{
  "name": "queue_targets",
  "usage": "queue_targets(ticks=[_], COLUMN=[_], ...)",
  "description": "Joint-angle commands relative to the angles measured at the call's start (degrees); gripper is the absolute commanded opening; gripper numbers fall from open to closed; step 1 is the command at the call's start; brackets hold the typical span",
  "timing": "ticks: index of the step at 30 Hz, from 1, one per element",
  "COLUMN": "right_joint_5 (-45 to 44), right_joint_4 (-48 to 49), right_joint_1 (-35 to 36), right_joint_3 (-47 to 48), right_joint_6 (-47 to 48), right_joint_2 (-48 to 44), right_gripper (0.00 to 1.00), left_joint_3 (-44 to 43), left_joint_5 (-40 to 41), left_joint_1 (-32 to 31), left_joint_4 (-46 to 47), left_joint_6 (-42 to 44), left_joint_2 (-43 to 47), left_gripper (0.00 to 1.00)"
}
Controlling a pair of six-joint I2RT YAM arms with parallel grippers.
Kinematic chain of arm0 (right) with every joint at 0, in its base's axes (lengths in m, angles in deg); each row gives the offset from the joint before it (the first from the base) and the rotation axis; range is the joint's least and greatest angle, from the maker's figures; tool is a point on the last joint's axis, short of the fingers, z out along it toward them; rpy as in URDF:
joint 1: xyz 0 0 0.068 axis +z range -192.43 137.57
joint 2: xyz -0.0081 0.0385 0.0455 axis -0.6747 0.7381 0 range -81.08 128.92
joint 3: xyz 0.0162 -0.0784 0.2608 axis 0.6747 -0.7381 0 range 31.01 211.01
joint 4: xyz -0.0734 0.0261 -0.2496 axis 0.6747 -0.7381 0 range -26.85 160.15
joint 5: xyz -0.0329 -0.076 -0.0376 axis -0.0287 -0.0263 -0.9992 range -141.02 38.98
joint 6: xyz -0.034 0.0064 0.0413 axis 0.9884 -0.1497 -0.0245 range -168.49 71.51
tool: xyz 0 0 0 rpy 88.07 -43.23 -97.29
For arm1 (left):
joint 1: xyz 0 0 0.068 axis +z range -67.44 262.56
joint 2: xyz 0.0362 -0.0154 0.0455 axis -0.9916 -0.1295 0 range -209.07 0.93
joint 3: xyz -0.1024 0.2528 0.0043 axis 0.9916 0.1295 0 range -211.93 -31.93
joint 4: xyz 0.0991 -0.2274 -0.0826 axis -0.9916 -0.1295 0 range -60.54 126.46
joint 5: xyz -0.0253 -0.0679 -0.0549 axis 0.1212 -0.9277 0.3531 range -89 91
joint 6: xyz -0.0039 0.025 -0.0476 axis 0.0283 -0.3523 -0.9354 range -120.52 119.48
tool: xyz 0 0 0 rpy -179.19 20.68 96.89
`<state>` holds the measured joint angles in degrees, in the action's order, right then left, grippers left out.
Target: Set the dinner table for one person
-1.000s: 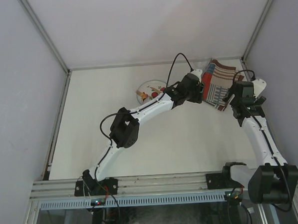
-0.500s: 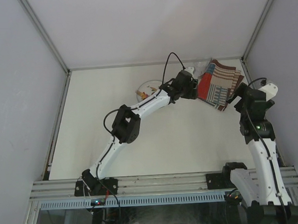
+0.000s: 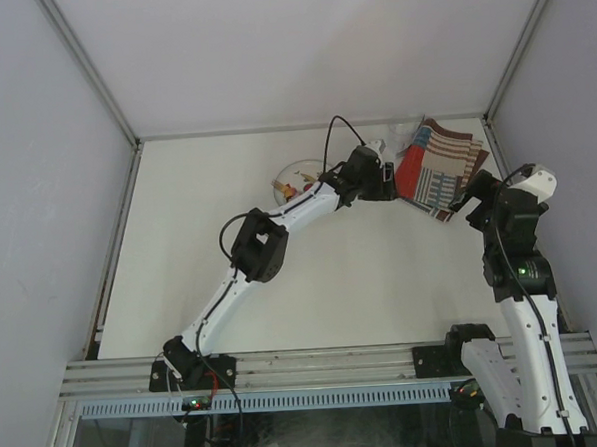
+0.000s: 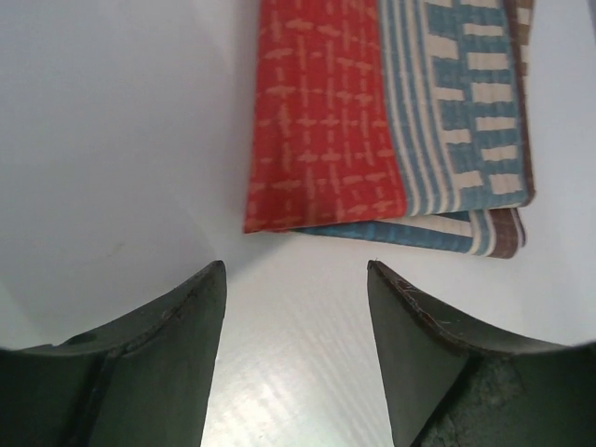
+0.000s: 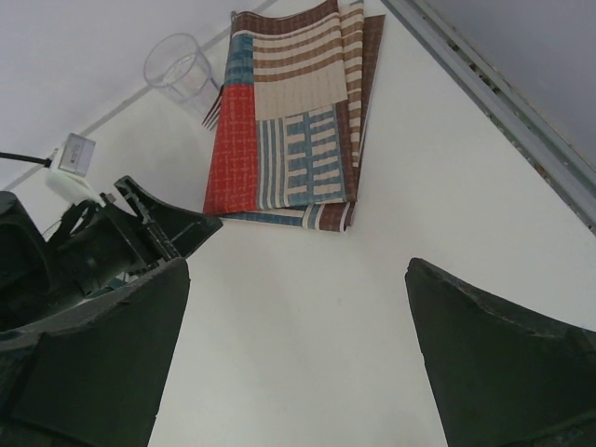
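The dinner table (image 3: 382,279) is a plain off-white top. A folded red, white and blue striped placemat (image 3: 438,168) lies flat at its far right corner. My left gripper (image 3: 388,182) sits just left of the mat's red edge. In the left wrist view this gripper (image 4: 296,270) is open over bare table, and the placemat (image 4: 391,121) is a little ahead of its tips. My right gripper (image 3: 474,189) hangs near the mat's near right corner. It stands wide open (image 5: 298,265) with nothing between its fingers, and the placemat (image 5: 289,130) lies beyond it.
A small round plate (image 3: 298,173) with red and yellow bits on it sits left of the left gripper. A clear plastic cup (image 5: 182,67) stands left of the mat's back end by the back wall. An aluminium rail (image 5: 503,102) edges the table close on the right.
My left gripper has drawn back leftward off the placemat's edge and its jaws have widened. The right arm has pulled back toward the near side and risen upright.
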<state>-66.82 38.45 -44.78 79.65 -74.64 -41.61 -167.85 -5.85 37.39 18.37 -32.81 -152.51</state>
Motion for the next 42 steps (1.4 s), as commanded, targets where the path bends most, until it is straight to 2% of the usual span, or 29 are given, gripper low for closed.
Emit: queue_targets(ticks=[1,9,11,14,16,18,20,22,25,27,34,38,40,42], right_joint_5=[1.2,-1.38,-1.58,-2.13,-2.34,-2.47,-2.57,-2.73,-2.8,-2.47,-1.77,-0.92,-0.72,-0.88], right_joint_4=[3.04,5.03,5.43,5.85,5.92,5.87,6.03,6.46,7.09,7.58,7.19,6.95,6.74,6.76], right_joint_1=[1.12,4.48,5.15,6.08,6.38,6.73,7.19,7.51,7.73,7.8,8.9,9.17,9.48,9.92], right_joint_3=[-0.04,-1.7,-1.79,-1.74,-1.72,-1.74,-1.7,-1.71,-1.7,-1.7,-0.89,-0.12,0.66,1.0], right_joint_6=[0.64,0.64,0.66,1.14,1.17,1.19,1.34,1.85,2.35,2.58,2.67,2.3,2.25,2.47], right_joint_2=[0.42,2.51,2.23,1.49,1.17,1.14,1.24,1.53,1.84,1.8,0.68,0.31,0.05,-0.23], right_gripper=[1.0,1.0,1.0,1.0,1.0,1.0,1.0,1.0,1.0,1.0,1.0,1.0,1.0,1.0], left_joint_3=[-4.74,-4.71,-4.71,-4.7,-4.9,-5.23,-5.32,-5.28,-4.51,-3.88,-5.62,-3.36,-4.28,-5.83], left_joint_5=[-4.46,-4.61,-4.17,-4.16,-4.66,-4.68,-4.99,-4.77,-2.71,-1.07,-1.21,-2.4,-2.94,-3.61], left_joint_1=[-0.55,-0.06,-0.19,-0.12,0.03,0.21,0.4,0.52,0.43,0.39,1.22,2.84,3.43,3.72], left_joint_4=[6.79,7.43,7.49,7.55,7.68,7.65,7.81,7.82,7.64,7.7,7.47,10.69,10.85,10.34], left_joint_6=[-4.48,-5.91,-5.81,-5.92,-5.88,-7.09,-8.01,-8.39,-9.03,-10.09,-13.97,-21.19,-24.17,-25.34], left_joint_2=[-1.11,-1.91,-1.87,-2.03,-2.38,-2.62,-2.92,-2.95,-2.33,-1.97,-3.5,-3.77,-4.9,-6.02], left_gripper=[0.67,0.66,0.63,0.45,0.28,0.16,0.12,0.18,0.55,0.7,0.73,0.73,0.7,0.58])
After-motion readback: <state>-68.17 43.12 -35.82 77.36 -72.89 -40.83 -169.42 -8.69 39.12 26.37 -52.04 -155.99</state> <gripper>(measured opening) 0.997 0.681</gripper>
